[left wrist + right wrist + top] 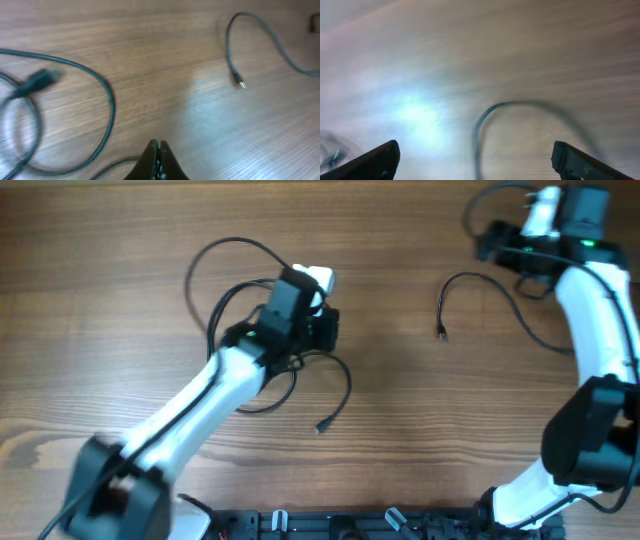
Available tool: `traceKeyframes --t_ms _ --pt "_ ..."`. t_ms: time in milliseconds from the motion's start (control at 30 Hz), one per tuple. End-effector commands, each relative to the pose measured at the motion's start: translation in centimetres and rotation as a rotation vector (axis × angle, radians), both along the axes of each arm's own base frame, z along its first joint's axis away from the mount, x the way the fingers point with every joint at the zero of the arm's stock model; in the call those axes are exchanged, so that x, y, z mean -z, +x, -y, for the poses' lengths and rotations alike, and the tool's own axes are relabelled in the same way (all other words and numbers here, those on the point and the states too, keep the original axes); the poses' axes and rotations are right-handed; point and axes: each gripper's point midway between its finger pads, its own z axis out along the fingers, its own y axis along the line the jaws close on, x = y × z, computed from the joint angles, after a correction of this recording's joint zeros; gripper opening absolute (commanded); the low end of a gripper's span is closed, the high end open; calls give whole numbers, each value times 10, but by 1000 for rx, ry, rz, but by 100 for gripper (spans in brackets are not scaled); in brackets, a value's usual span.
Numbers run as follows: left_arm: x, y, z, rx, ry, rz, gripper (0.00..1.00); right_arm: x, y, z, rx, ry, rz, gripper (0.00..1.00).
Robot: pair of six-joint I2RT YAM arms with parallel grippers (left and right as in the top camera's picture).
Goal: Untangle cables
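We see two cables on the wood table [400, 410]. The looped cable [200, 258] lies left of centre, its black strands curling round & under the L gripper [322, 320], w/ one free plug [321, 427] trailing toward the near edge. In the L wrist view the L gripper [157, 160] is clenched, tips pressed together w/ nothing visible btwn them. A big loop [109, 105] sweeps past on its left, a dark connector [40, 80] sits blurred by that loop, & one strand runs in close beside the fingers at frame bottom; touching or not, we can't tell. The single cable [470, 275] lies well apart to the right, its plug end [441, 332] toward the table's middle, the rest arcing off toward the R arm [590, 310]. That single cable [231, 50] also shows top right in the L wrist view. The R gripper [548, 210] sits at the far right corner. In its own view the R gripper [477, 160] is released, fingers [380, 160] spread to opp. sides of the frame bottom, nothing btwn them. The pic is v. blurred, but a thin arc of cable [520, 105] shows on the wood below, apart from both fingers.
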Motion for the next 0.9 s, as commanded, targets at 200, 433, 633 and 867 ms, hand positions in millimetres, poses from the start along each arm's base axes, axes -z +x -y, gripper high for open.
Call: traceKeyframes --t_ms 200,433,633,867 --pt "-13 -35 -150 -350 254 -134 4 28 -87 -136 -564 -73 -250 100" --pt "-5 -35 -228 -620 184 -246 7 31 -130 -195 -803 -58 -305 100" --pt "-4 -37 -260 -721 173 -262 13 46 -144 -231 -868 -53 -284 95" --pt "3 -36 -261 -722 181 -285 20 74 -172 -256 -959 20 -298 92"
